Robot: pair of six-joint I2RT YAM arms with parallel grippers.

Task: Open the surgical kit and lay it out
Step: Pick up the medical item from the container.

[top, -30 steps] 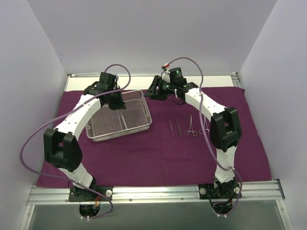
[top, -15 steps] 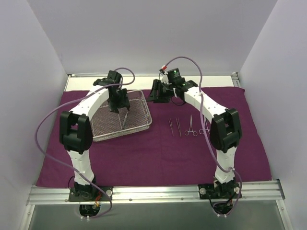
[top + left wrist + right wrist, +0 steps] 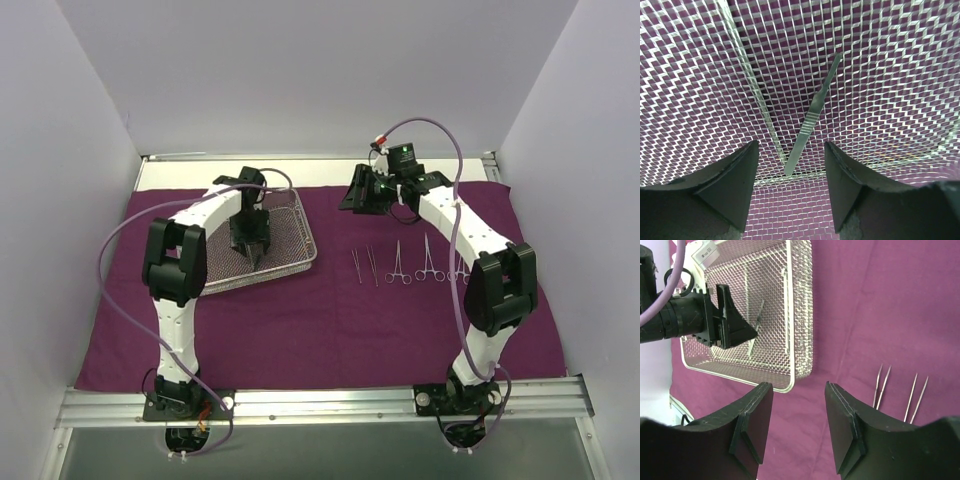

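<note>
The dark purple cloth (image 3: 330, 320) lies spread flat over the table. On its left part sits the silver wire-mesh tray (image 3: 309, 240). My left gripper (image 3: 250, 240) hangs open inside the tray, just above the mesh floor (image 3: 890, 75). A flat silver handle (image 3: 812, 116) lies on the mesh with its near end between the fingers, touching neither. To the right of the tray, two tweezers (image 3: 364, 265) and scissor-handled forceps (image 3: 398, 263) lie in a row on the cloth. My right gripper (image 3: 360, 193) hovers open and empty behind that row.
In the right wrist view the tray (image 3: 801, 315), the left gripper (image 3: 735, 330) and the tweezers (image 3: 881, 385) show beyond my open gripper (image 3: 799, 386). White walls close in the left, back and right. A metal rail (image 3: 320, 400) runs along the near edge.
The left gripper went from shut to open and moved right and nearer, over the tray floor. The right gripper drew away to the right, uncovering more forceps.
</note>
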